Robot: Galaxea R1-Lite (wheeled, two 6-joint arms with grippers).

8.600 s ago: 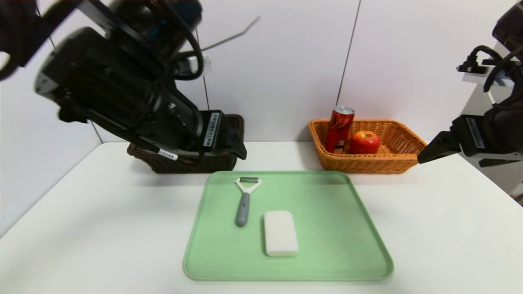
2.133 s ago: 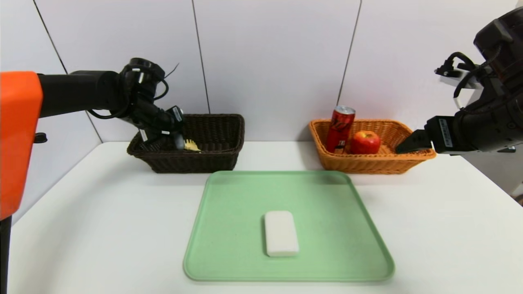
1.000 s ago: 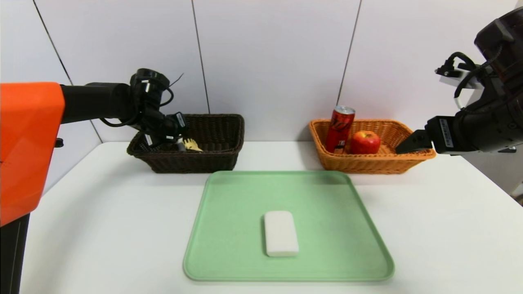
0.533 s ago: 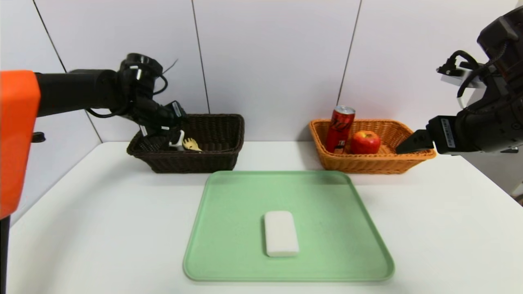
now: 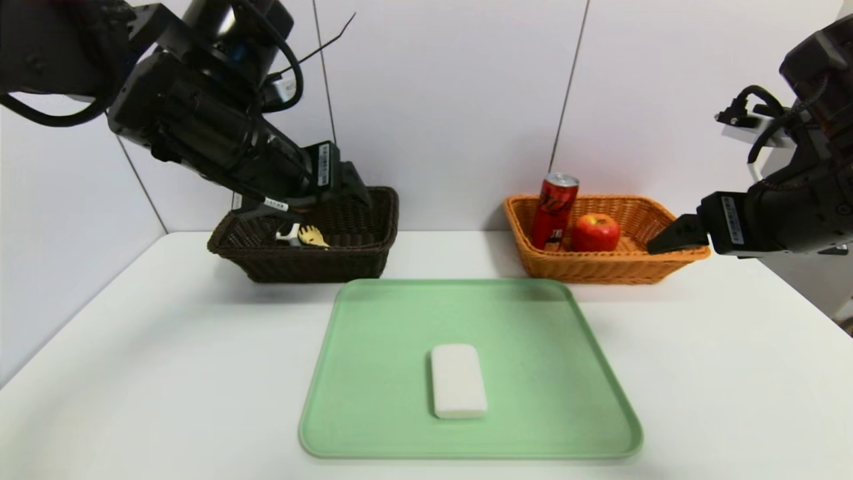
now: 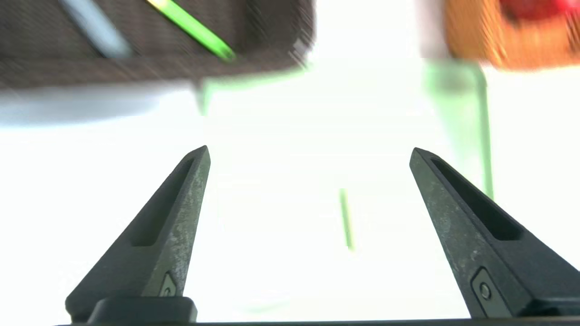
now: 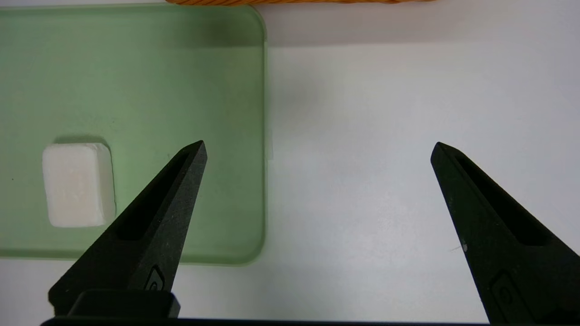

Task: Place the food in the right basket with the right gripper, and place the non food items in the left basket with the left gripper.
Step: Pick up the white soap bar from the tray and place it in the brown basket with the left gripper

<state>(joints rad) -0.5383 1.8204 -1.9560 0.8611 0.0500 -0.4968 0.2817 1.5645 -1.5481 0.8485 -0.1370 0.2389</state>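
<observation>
The left arm [image 5: 200, 113] slants in from the left in the head view, crossing in front of the wall [image 5: 440, 87] and partly covering the dark brown wicker basket [image 5: 313, 265]. Its pincer, the left pincer [image 6: 310, 150], is up near that basket with its fingers wide apart; the left wrist view shows the green tray, washed out by glare, between them.

Inside the dark brown basket lie a peeler [image 5: 288, 235], its white head showing, and, just beside it to the right, a pale yellow fork [image 5: 311, 236] with its tines up. Part of the basket's back rim is hidden behind the arm.

Next comes the green tray [image 5: 546, 373], flat on the surface in front of the two baskets. A white bar of soap [image 5: 458, 381] lies on it, left of the tray's middle.

Farther right, behind the tray, sits the orange wicker basket [image 5: 600, 270]. A red drink can [image 5: 554, 212] leans at its left end, and a red apple [image 5: 595, 233] rests just right of the can.

At the far right, the right pincer [image 7: 319, 142] hangs by the orange basket's right end, its fingers wide apart above the surface.
</observation>
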